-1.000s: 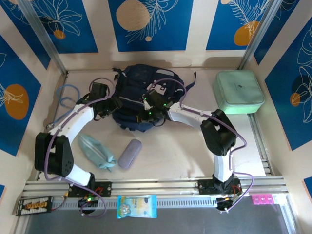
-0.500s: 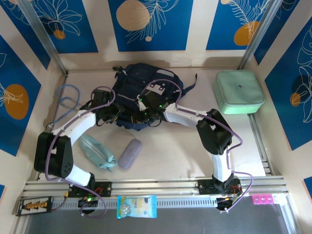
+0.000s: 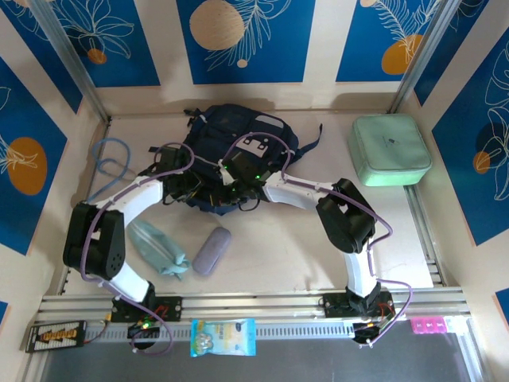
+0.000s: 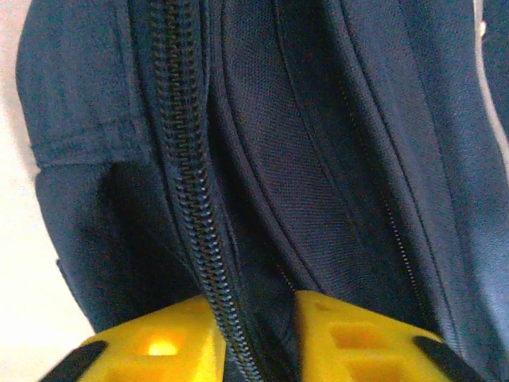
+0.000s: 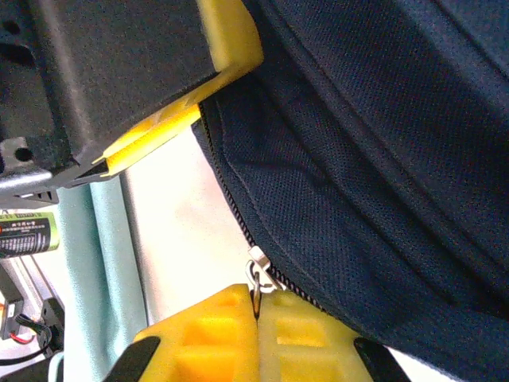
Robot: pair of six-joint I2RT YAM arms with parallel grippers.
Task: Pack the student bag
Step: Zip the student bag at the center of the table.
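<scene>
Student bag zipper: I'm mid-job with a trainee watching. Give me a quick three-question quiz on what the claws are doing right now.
1. True or false: the right claw is shut on the zipper pull of the student bag.
2. In the left wrist view, what runs between the fingers of the left claw? A) the zipper track B) a black strap C) a purple cable
3. Fill in: in the top view, the mint green case lies to the bag's ___.

Key: 1 true; 2 A; 3 right.
</scene>
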